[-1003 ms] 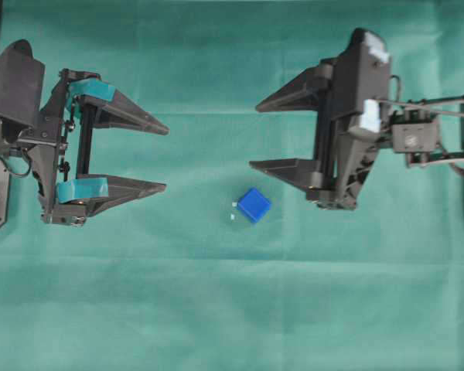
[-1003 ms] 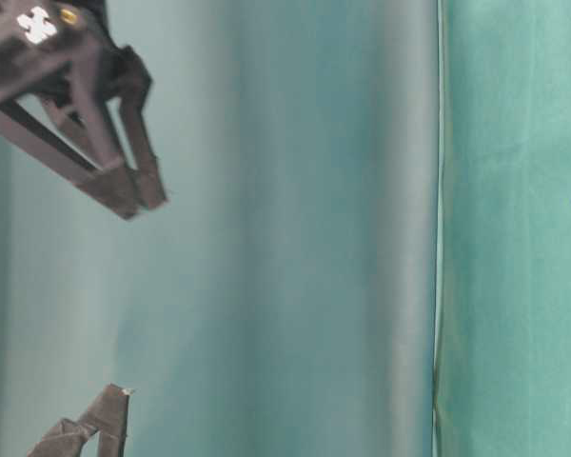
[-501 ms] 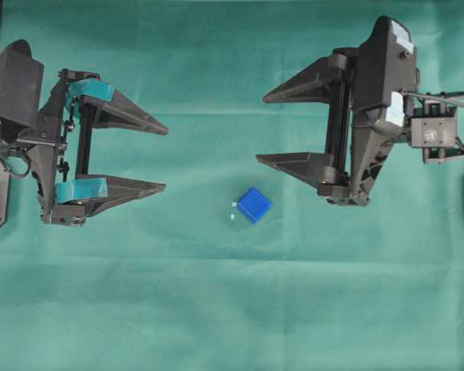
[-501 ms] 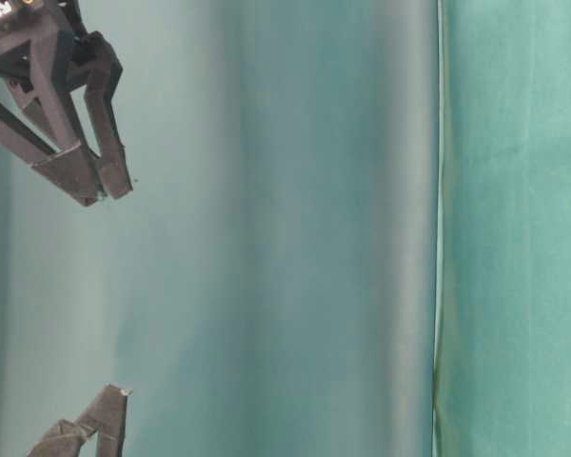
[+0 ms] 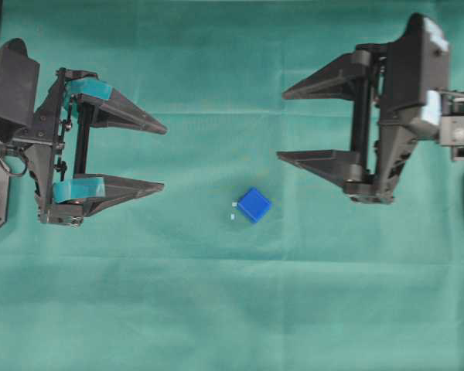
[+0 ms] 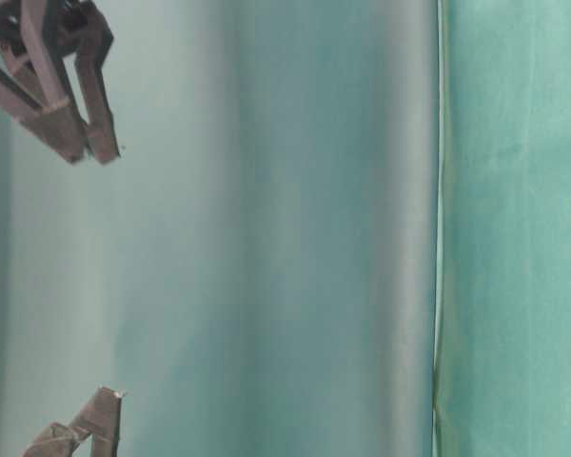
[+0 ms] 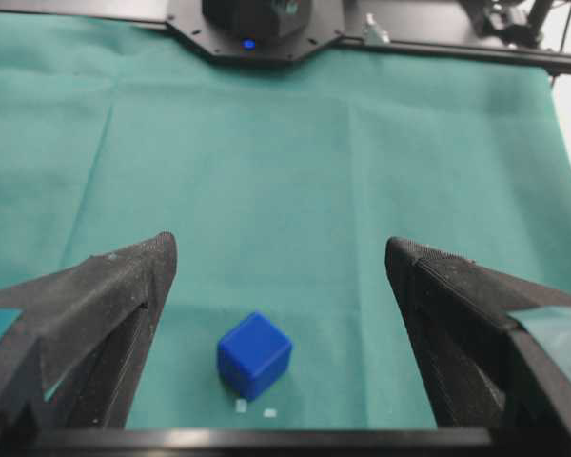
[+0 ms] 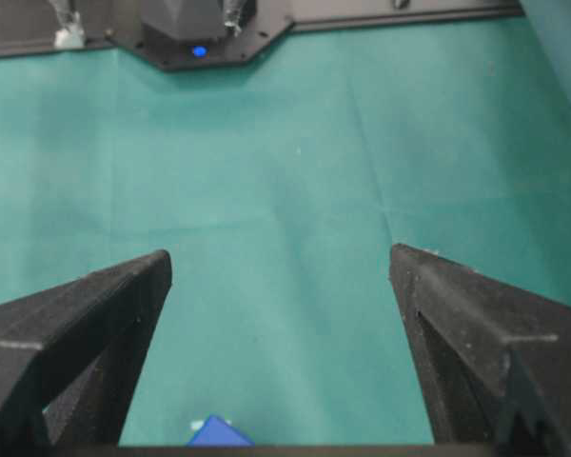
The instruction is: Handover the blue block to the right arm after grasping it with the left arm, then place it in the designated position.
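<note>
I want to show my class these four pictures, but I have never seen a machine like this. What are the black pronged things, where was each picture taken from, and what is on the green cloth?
This is a robot with two arms. Each ends in a gripper with two pointed fingers. In the overhead view the left gripper, with teal pads, and the mostly black right gripper face each other. Both are open and hold nothing.

Between them, on the green cloth, lies a small blue block, touching neither. Tiny white marks show beside it.

Two pictures come from cameras on the wrists, looking out between the fingers: the left one shows the whole block, the right one only its corner. The table-level view is turned sideways; it shows mostly cloth and finger tips at its edges.
</note>
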